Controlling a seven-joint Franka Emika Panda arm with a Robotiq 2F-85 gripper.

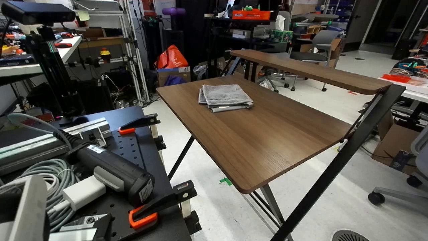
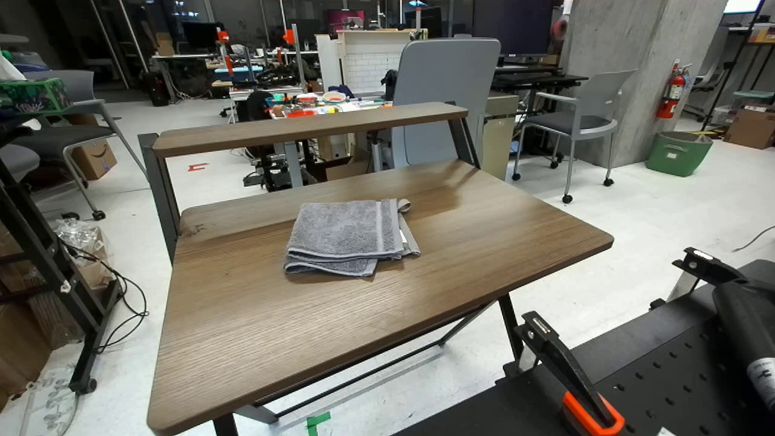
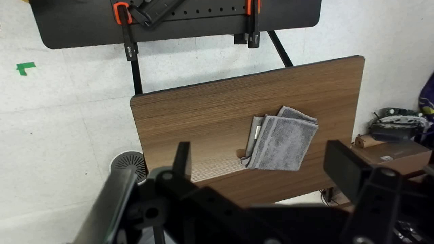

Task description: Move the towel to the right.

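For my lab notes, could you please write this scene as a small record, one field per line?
main object: towel, grey, folded in layers
place: lying on the brown table, wholly inside its edges
gripper: open in the wrist view, apart from the towel, holding nothing
table part: raised shelf along one long side
nearby: black bench with two clamps at its edge

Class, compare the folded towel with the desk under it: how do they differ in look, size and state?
Colour: the towel is grey, the desk brown with wood grain. Size: the towel is much smaller than the desk. State: the towel lies folded in layers, while the desk's main surface is flat. Both show in all three views.
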